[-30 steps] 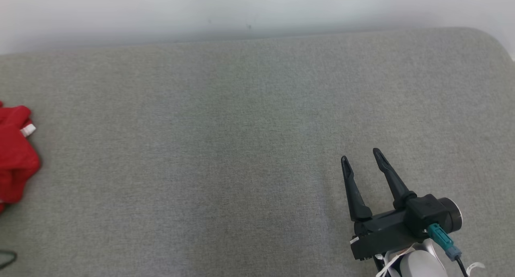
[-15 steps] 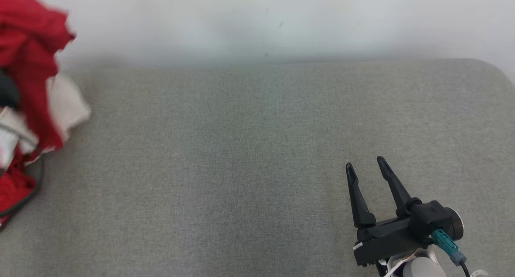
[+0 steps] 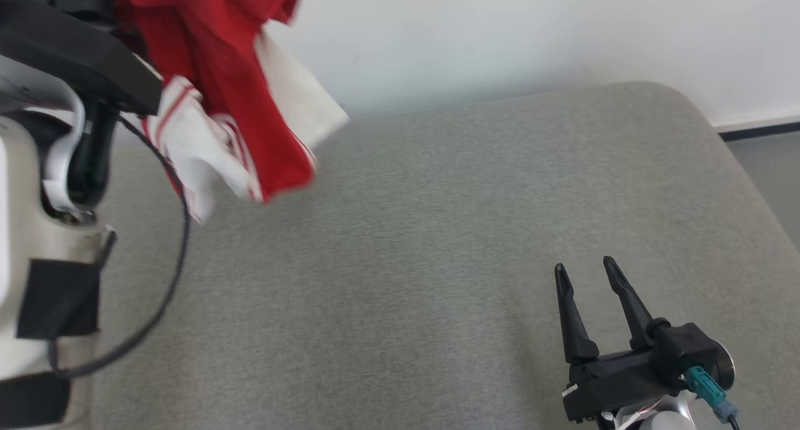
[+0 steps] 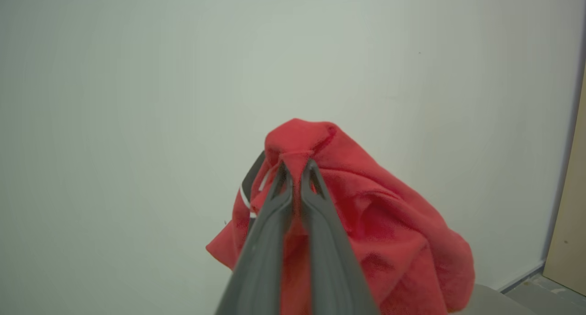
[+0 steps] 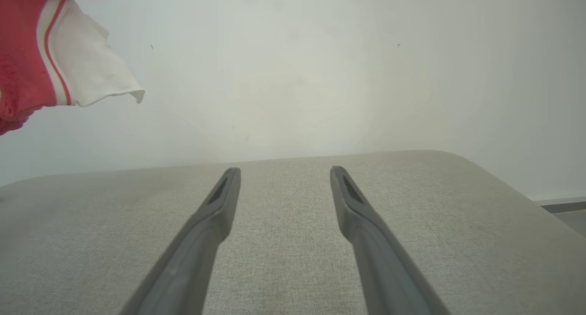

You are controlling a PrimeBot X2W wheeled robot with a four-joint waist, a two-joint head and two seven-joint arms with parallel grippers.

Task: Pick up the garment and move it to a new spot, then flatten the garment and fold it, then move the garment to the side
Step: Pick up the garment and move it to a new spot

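A red garment [image 3: 219, 61] with white, red-striped parts hangs in the air above the far left of the grey padded surface [image 3: 412, 230]. My left gripper [image 4: 296, 167] is shut on a fold of the garment [image 4: 366, 223], whose cloth drapes down around its fingers [image 4: 320, 214]. The left arm's pale forearm and dark wrist [image 3: 62, 61] rise at the left edge of the head view. My right gripper [image 3: 584, 269] stands open low over the near right of the surface, nothing between its fingers. In the right wrist view the garment [image 5: 55, 63] hangs at the top left.
A pale wall [image 3: 531, 36] runs behind the surface. The surface's rounded far right corner [image 3: 681, 105] drops to a grey floor [image 3: 769, 167] with a dark skirting strip. A black cable [image 3: 169, 255] loops down from my left arm.
The garment has gone from lying at the surface's left edge to hanging high in my left gripper, further right. The head camera has shifted, showing more wall and the right corner. The right gripper stays open.
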